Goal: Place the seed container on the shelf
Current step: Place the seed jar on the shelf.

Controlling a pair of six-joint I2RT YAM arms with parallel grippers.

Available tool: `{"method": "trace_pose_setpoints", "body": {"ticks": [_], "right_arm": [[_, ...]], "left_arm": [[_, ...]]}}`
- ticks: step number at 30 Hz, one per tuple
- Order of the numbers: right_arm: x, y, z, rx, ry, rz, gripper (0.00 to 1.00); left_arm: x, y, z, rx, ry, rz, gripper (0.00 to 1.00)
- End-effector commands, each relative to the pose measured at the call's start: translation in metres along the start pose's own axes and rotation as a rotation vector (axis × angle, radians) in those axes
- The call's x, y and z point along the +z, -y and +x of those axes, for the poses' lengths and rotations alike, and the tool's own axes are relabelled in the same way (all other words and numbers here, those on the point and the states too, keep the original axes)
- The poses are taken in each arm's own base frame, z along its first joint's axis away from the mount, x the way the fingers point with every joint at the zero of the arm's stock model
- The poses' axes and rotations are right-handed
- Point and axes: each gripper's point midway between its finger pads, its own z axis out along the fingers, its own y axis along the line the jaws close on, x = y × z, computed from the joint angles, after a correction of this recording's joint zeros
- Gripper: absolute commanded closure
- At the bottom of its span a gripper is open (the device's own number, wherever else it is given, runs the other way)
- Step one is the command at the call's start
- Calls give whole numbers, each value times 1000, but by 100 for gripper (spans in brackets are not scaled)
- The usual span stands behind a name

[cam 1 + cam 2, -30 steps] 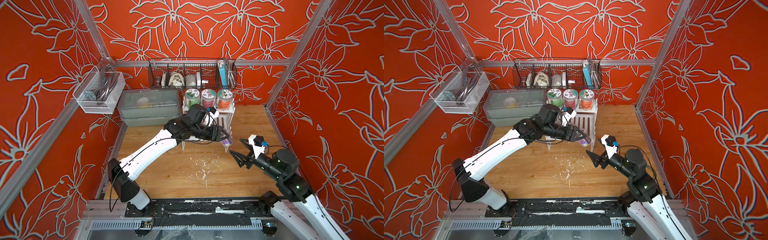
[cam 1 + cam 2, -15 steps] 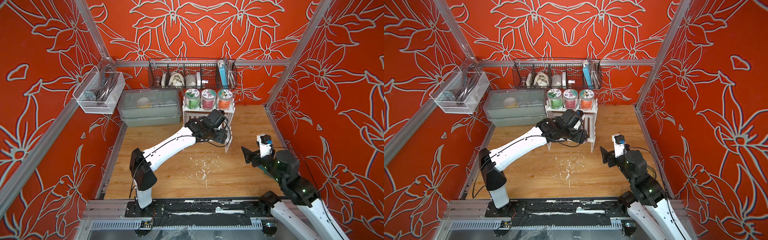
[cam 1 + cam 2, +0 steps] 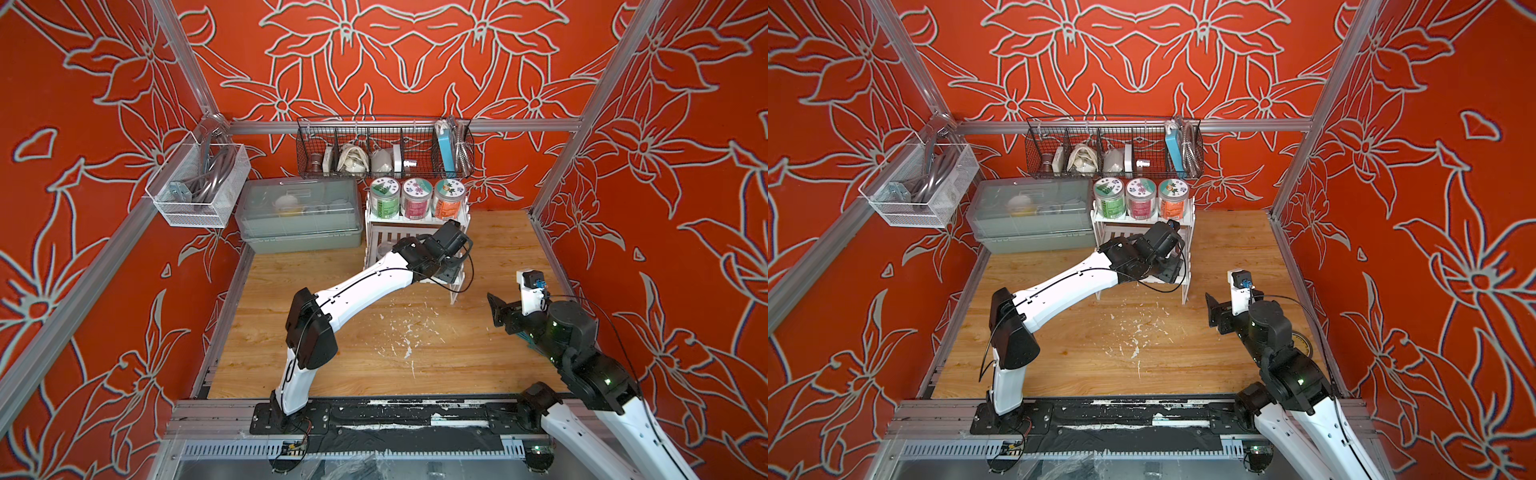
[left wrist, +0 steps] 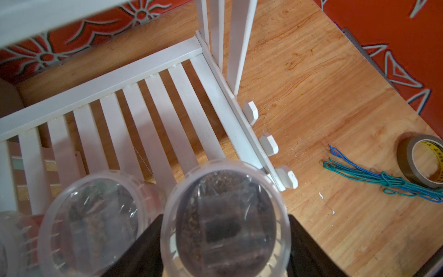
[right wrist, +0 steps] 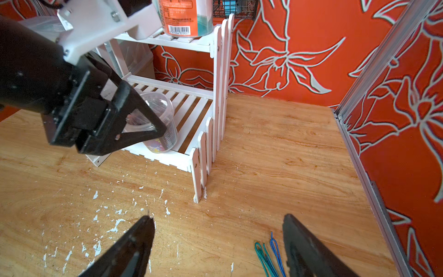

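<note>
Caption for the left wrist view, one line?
Clear seed container held between the left fingers at the white shelf's lower slatted tier, beside a second clear container.

Tape roll [image 4: 403, 156] beside blue-green cords [image 4: 369, 176]

My left arm [image 3: 353, 289] stretches forward from its base, elbow raised and wrist bent downward. The left gripper [image 4: 224, 219] points down, jaws closed on a container [image 4: 225, 230], with a black finger pressed to each side of it. My right arm [image 3: 582, 357] sits folded near its base, to the right of the left gripper and nearer the front. The right gripper [image 5: 219, 242] hangs well above the counter [image 5: 275, 144], jaws wide apart with nothing between them, and faces the left gripper.
</note>
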Motion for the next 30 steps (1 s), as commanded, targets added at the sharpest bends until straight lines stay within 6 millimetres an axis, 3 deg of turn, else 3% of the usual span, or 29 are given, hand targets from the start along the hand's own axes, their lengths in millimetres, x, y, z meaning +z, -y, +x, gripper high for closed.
{"method": "trace_pose_setpoints", "body": {"ticks": [1, 20, 25, 30], "right_arm": [[-6, 4, -11, 20, 23, 14, 14], [-4, 1, -10, 12, 16, 2, 14], [-3, 2, -9, 12, 14, 7, 14], [-2, 2, -9, 13, 9, 9, 14]], "left_arm": [[3, -7, -9, 6, 19, -31, 34], [35, -20, -10, -8, -5, -86, 29], [42, -16, -7, -6, -23, -69, 24], [34, -9, -9, -15, -25, -22, 12]]}}
